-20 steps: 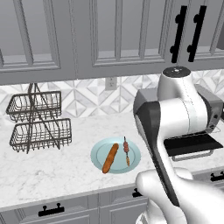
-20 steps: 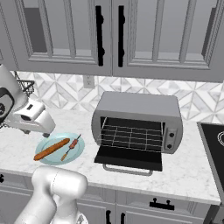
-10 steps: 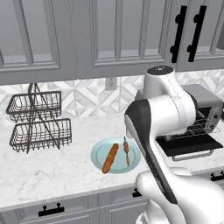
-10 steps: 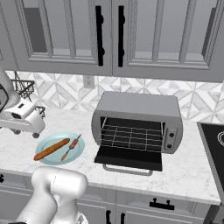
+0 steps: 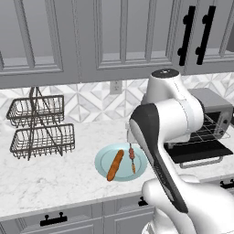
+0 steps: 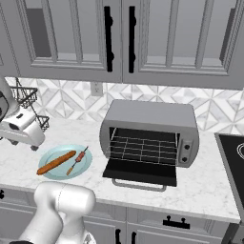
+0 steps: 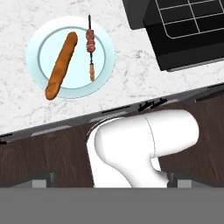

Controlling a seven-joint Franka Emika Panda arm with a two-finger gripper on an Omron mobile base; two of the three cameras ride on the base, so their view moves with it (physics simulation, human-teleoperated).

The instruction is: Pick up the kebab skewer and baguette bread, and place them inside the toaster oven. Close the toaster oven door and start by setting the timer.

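A pale blue plate (image 7: 103, 52) on the marble counter carries the orange-brown baguette bread (image 7: 61, 65) and, beside it, the thin kebab skewer (image 7: 91, 47) with reddish chunks. Both lie loose on the plate (image 6: 50, 172), the baguette (image 6: 56, 162) left of the skewer (image 6: 78, 160). The grey toaster oven (image 6: 151, 117) stands to the right, its door (image 6: 141, 173) folded down flat and the wire rack showing. My gripper (image 7: 111, 178) hangs well above the counter, up and left of the plate (image 5: 103, 160), fingertips wide apart and open with nothing between them. Its hand (image 6: 21, 129) shows at the left edge.
A two-tier black wire basket rack (image 5: 40, 129) stands at the counter's left against the tiled wall. A dark cooktop (image 6: 233, 157) lies right of the oven. Wall cabinets hang overhead. Drawer fronts with black handles run below the counter edge.
The arm has swung left, uncovering the toaster oven in the left base view. The hand has moved slightly left, away from the plate. The gripper stays open; food and oven have not moved.
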